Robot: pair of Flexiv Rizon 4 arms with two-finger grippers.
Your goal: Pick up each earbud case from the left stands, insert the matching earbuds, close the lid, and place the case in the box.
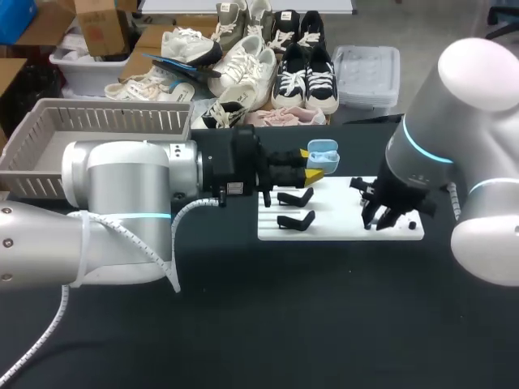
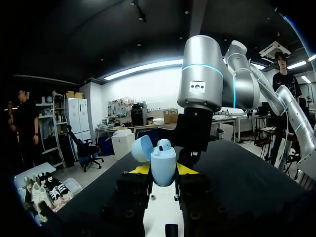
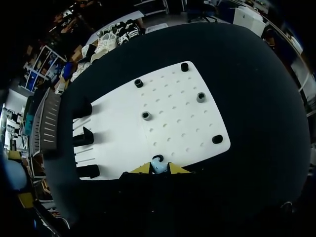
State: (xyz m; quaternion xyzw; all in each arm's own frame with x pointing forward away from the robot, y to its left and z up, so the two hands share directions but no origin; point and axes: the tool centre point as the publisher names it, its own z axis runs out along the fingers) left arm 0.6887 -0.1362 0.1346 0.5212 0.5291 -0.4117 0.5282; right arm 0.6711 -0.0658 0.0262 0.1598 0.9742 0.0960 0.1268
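Note:
A light blue earbud case (image 1: 322,152) with its lid (image 2: 141,148) swung open is held above the back left of the white board (image 1: 340,228). My left gripper (image 2: 159,170) is shut on its sides, and a rounded earbud (image 2: 164,144) shows at the case's top. My right gripper (image 3: 159,169) points down at the board's right part, with its yellow fingertips (image 3: 142,169) shut on a small light blue earbud (image 3: 158,165). In the head view the right gripper (image 1: 388,217) hides that earbud.
Black stands (image 1: 295,197) rise from the board's left part, and several small black holders (image 3: 146,115) dot its right part. A grey slatted basket (image 1: 105,120) sits at the back left of the dark table. My right arm stands to the right of the held case.

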